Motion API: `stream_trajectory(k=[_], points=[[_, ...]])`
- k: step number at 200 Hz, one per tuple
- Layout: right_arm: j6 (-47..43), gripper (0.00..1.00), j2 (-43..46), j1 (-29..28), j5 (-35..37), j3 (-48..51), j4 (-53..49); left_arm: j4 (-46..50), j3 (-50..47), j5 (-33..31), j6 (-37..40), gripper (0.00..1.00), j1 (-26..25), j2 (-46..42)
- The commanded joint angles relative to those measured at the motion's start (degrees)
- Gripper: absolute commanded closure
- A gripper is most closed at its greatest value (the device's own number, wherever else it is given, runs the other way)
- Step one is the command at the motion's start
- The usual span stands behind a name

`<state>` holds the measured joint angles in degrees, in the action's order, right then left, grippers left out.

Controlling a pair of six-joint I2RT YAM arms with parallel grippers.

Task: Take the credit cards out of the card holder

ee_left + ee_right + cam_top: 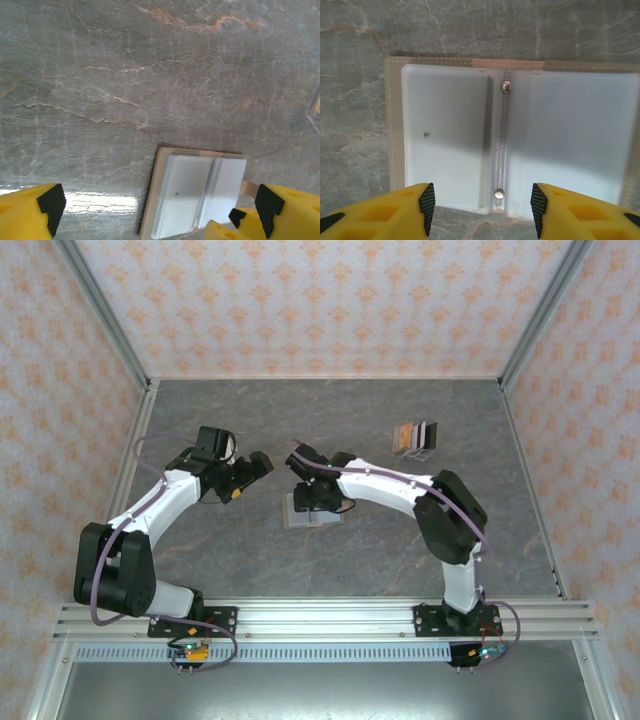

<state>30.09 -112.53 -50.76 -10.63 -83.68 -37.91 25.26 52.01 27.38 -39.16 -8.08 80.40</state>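
The card holder (395,125) lies open and flat on the grey table, tan border around pale clear sleeves, with a metal spine (503,140) down its middle. My right gripper (482,209) hovers over its near edge, open, with nothing between the pads. From above, the right gripper (312,498) sits right over the card holder (298,518). My left gripper (160,212) is wide open, and the card holder (185,195) lies between and just beyond its fingers (51,205). In the top view the left gripper (262,462) is up and left of the holder. A few cards (415,437) lie at the back right.
A yellow finger of the right gripper (225,231) pokes into the left wrist view beside the holder's tan tab (248,187). A clear edge (315,106) shows at that view's right border. Patterned walls and metal posts enclose the table (200,420).
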Motion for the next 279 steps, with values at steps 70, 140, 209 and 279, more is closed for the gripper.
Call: stream_trajectory(k=[70,140,209,279], points=[[-0.8,0.53,-4.1,0.04,4.37,-0.37,-1.39,-1.03,2.07,2.27,-2.5,0.0,0.45,3.26],[0.61,0.67,-2.09,1.61,1.45,7.03,3.96,-5.62,-1.02,9.52,-3.58,0.15,-0.81,5.97],[1.87,0.69,-1.25,2.2,0.84,9.26,7.18,-7.8,-0.41,11.96,-3.51,0.45,-7.92,9.64],[2.49,0.72,-0.66,3.21,-0.18,10.82,8.64,-12.92,3.12,14.74,-3.13,0.53,-9.41,16.89]])
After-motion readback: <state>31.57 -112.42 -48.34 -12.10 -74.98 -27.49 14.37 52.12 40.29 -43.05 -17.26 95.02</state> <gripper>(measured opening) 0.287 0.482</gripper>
